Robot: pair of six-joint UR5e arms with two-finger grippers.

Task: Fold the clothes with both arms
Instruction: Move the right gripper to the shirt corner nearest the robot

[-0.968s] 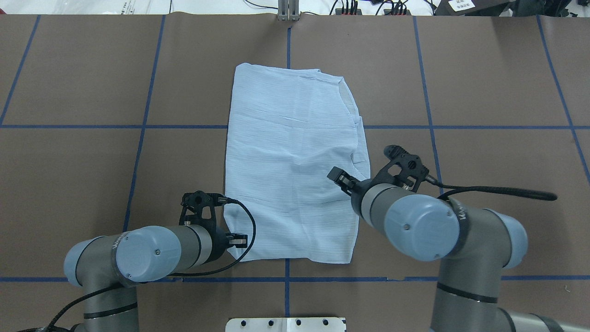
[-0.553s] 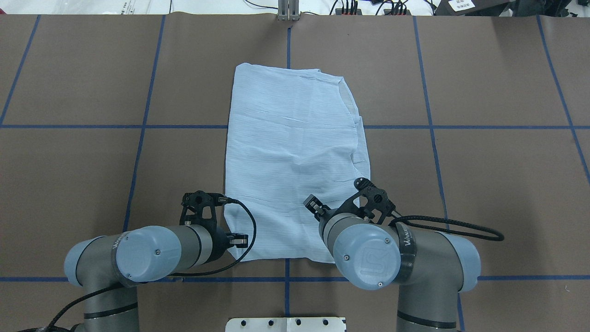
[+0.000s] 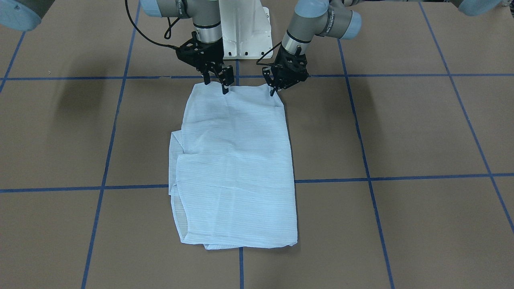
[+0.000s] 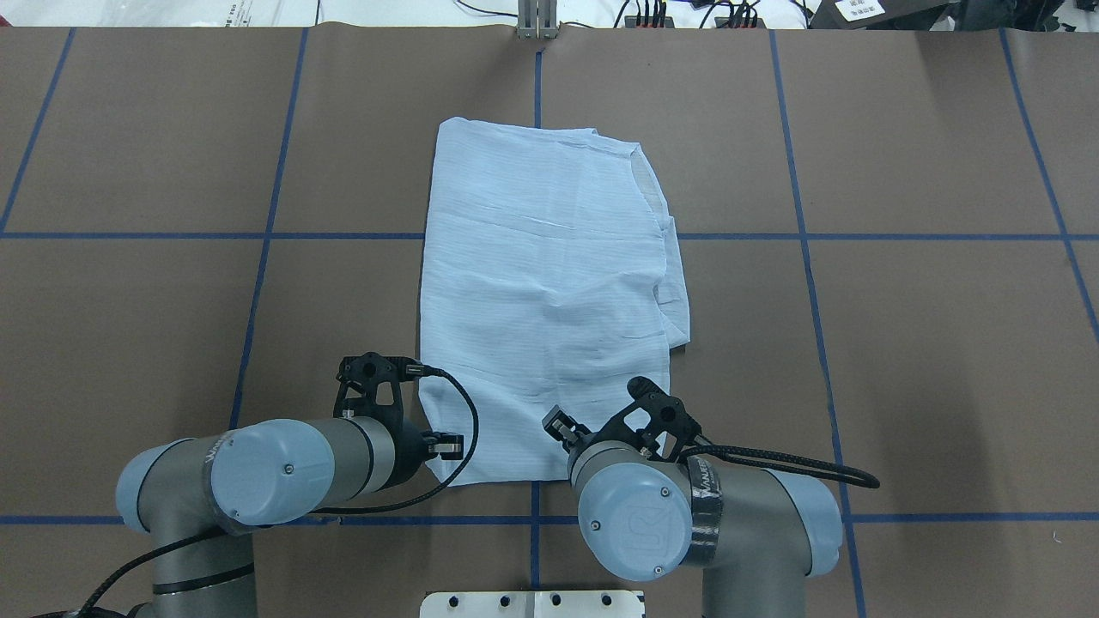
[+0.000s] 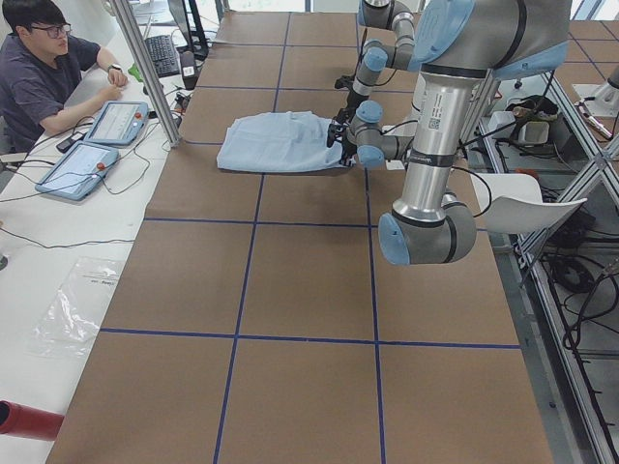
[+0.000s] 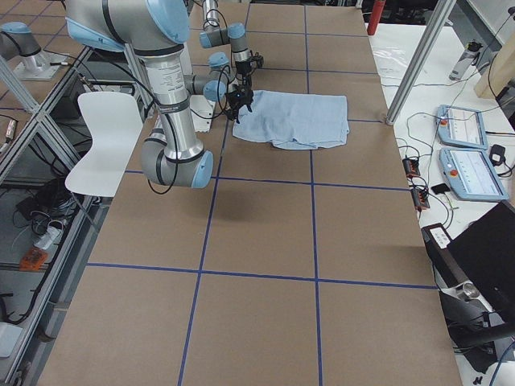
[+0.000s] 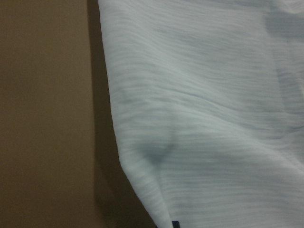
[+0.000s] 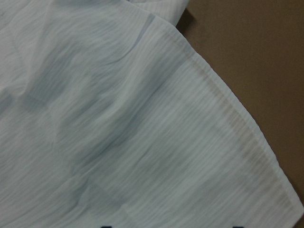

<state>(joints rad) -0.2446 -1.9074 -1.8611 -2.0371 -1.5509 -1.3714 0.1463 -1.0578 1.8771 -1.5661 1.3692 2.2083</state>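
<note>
Fabric first: the shirt (image 4: 549, 283) is lying folded into a rough rectangle at the middle of the table (image 4: 901, 343). It is thin, crinkly and pale blue with fine stripes, and it is resting on a matte brown covering crossed by blue tape lines. From overhead I am seeing both arms reaching to its near hem, but the wrists are mostly hiding the fingertips. The front-facing camera is giving me more: the right gripper (image 3: 216, 85) is standing with its fingers clearly apart at the near right corner, gripping nothing, while the left gripper (image 3: 273, 91) is tapering to one point at the other near corner. The left wrist camera is showing a single dark tip at the cloth's edge with a pucker just above, so that gripper is looking closed on the shirt. The right wrist camera is showing a stitched hem band curving across the brown.
</note>
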